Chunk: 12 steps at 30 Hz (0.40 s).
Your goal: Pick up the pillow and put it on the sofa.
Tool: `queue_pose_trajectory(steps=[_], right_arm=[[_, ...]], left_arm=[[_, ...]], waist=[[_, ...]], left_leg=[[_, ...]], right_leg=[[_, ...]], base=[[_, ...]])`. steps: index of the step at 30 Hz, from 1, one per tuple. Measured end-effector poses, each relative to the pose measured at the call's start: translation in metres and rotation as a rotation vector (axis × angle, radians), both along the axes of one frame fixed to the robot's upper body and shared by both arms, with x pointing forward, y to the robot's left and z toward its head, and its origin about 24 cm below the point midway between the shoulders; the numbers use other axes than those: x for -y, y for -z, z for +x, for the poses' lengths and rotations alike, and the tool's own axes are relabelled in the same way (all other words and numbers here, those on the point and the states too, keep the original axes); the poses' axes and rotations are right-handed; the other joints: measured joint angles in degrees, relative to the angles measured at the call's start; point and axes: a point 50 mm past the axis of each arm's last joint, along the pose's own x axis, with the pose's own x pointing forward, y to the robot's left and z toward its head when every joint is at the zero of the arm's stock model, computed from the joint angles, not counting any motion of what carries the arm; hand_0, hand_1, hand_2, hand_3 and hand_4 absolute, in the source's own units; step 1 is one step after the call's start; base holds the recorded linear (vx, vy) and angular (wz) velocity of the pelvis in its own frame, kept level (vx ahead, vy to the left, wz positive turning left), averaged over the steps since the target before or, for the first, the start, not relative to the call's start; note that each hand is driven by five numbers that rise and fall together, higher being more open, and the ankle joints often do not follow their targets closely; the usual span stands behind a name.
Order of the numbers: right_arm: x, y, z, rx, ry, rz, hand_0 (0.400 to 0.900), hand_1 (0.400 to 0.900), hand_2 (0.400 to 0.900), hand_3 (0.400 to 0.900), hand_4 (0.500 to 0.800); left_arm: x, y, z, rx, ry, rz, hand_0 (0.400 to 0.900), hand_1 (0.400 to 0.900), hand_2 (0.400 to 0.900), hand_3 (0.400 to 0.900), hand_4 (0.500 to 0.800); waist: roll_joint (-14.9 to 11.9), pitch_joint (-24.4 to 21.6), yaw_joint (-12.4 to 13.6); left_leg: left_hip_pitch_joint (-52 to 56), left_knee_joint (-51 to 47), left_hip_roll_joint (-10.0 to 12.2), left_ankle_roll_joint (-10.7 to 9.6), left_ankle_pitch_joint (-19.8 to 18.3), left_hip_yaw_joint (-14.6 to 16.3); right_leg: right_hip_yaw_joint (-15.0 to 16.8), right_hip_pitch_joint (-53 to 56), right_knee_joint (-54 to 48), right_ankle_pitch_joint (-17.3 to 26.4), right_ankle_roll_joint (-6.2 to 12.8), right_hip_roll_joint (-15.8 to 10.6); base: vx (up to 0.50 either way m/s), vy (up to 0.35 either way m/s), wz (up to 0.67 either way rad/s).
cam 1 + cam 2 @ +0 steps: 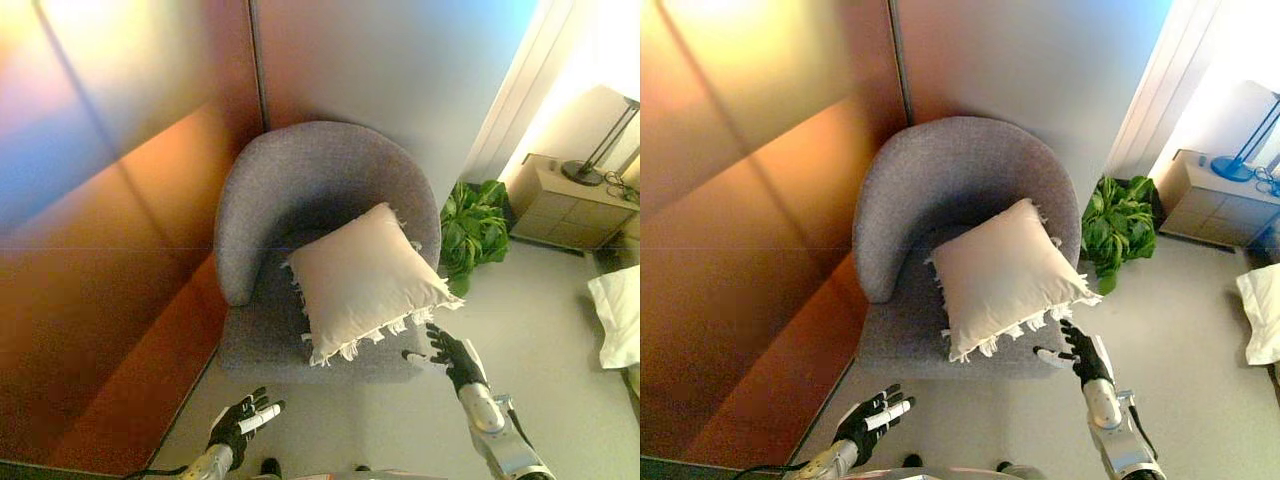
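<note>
1. Left hand [240, 421] low at the near left, over the floor [360, 430] in front of the chair; fingers spread wide, holding nothing, well apart from the pillow.
2. Right hand [455, 355] at the near right, fingers loosely extended and open, empty; its tips sit just beside the pillow's fringed front corner, contact cannot be confirmed.
3. Cream fringed pillow [362, 280] lies on the seat of the grey tub armchair [300, 175], tilted back against the curved backrest, its front edge reaching the seat's front edge.
4. Armchair stands in the wall corner.
5. Green potted plant [475, 230] just right of the armchair.
6. Farther right: wooden cabinet [560, 205] carrying a lamp [600, 155].
</note>
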Motion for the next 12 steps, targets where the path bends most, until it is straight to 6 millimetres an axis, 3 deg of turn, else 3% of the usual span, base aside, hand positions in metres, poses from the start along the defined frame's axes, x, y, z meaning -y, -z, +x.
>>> queue_pose_trajectory(steps=[3, 6, 9, 12], right_arm=[[0.006, 0.033, -0.033, -0.219, 0.108, 0.044, 0.9, 0.9, 0.9, 0.9, 0.8], [0.003, 0.061, -0.083, -0.486, 0.213, 0.119, 0.9, 0.9, 0.9, 0.9, 0.8], [0.0, 0.069, -0.111, -0.623, 0.283, 0.168, 0.9, 0.9, 0.9, 0.9, 0.8], [0.002, 0.07, -0.124, -0.652, 0.343, 0.184, 0.9, 0.9, 0.9, 0.9, 0.8]], left_arm=[[0.0, 0.002, -0.001, -0.011, 0.018, 0.003, 0.9, 0.9, 0.9, 0.9, 0.8], [-0.002, 0.006, -0.007, -0.038, 0.017, 0.01, 0.9, 0.9, 0.9, 0.9, 0.8], [-0.004, 0.009, -0.014, -0.068, 0.004, 0.011, 0.9, 0.9, 0.9, 0.9, 0.8], [-0.004, 0.009, -0.014, -0.063, 0.009, 0.006, 0.9, 0.9, 0.9, 0.9, 0.8]], waist=[[1.0, -1.1, 0.8], [1.5, -1.5, 1.6], [1.6, -1.5, 1.4], [1.3, -2.1, 1.3]], left_leg=[[0.2, 0.3, -0.2, -0.1, 0.0, 0.1], [0.7, 0.5, -0.1, -0.1, -0.2, 0.2], [1.2, 0.1, 0.0, 0.0, -0.5, 0.6], [1.5, 0.0, 0.0, -0.2, -0.7, 0.7]], right_leg=[[0.1, 0.2, -0.2, 0.0, 0.01, 0.0], [0.1, 0.7, -0.3, 0.0, 0.02, 0.0], [0.6, 1.0, -0.3, 0.0, 0.02, 0.1], [0.7, 1.1, -0.2, -0.1, -0.03, 0.1]], base=[[-0.03, 0.026, -0.06], [0.02, 0.006, -0.04], [0.04, 0.008, 0.0], [0.01, 0.008, 0.0]])
